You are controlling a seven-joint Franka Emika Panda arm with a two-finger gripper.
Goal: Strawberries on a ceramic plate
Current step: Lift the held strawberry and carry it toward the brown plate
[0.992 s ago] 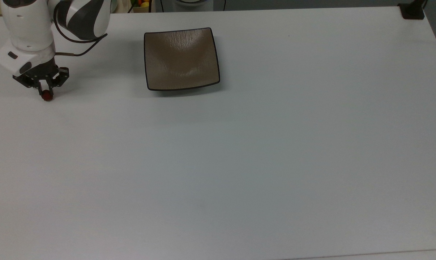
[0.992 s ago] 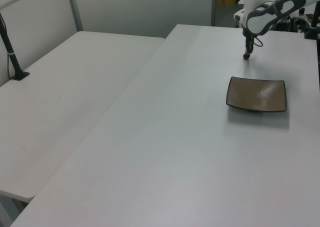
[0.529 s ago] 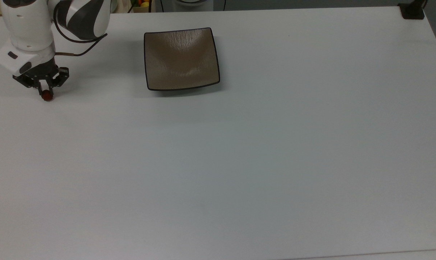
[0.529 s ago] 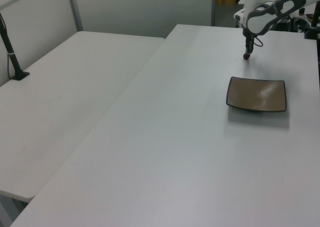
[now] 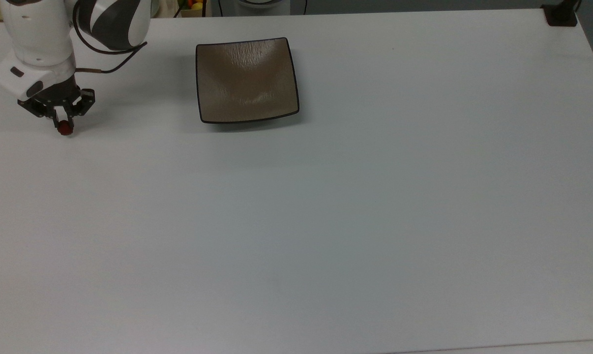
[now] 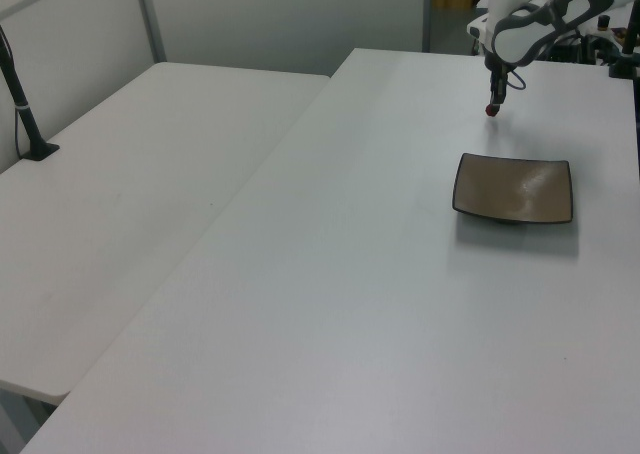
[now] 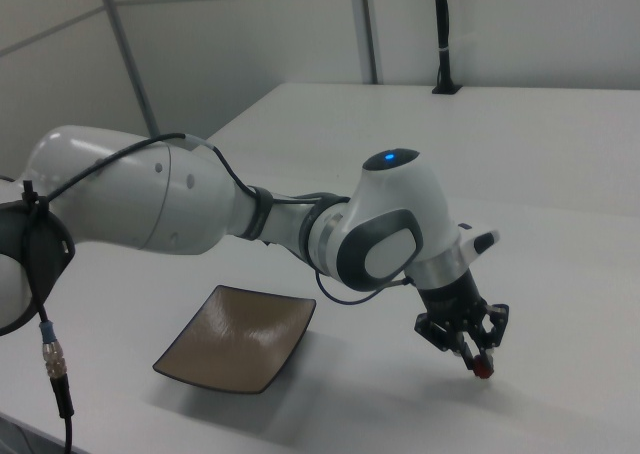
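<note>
A tiny dark-red strawberry [image 5: 64, 128] sits pinched between the fingertips of my gripper [image 5: 63, 125], which is shut on it at the top view's far left. The berry [image 7: 484, 368] hangs a little above the white table in the right view, under the gripper [image 7: 479, 362]. In the left view the gripper [image 6: 491, 107] and berry [image 6: 490, 110] are beyond the plate. The square tan-brown ceramic plate [image 5: 247, 81] with a thin black rim lies empty, to the right of the gripper in the top view. It also appears as the plate [image 6: 515, 188] and the plate [image 7: 238, 337].
A wide white table [image 5: 326, 206] stretches around the plate. A black post base [image 5: 561, 14] stands at the top view's upper right corner. A second white table [image 6: 120, 204] lies on the left view's left, with a black stand [image 6: 25, 124] on it.
My gripper has risen slightly with the strawberry held in it, shifting a touch upward in the top view and the left view. The plate has not moved.
</note>
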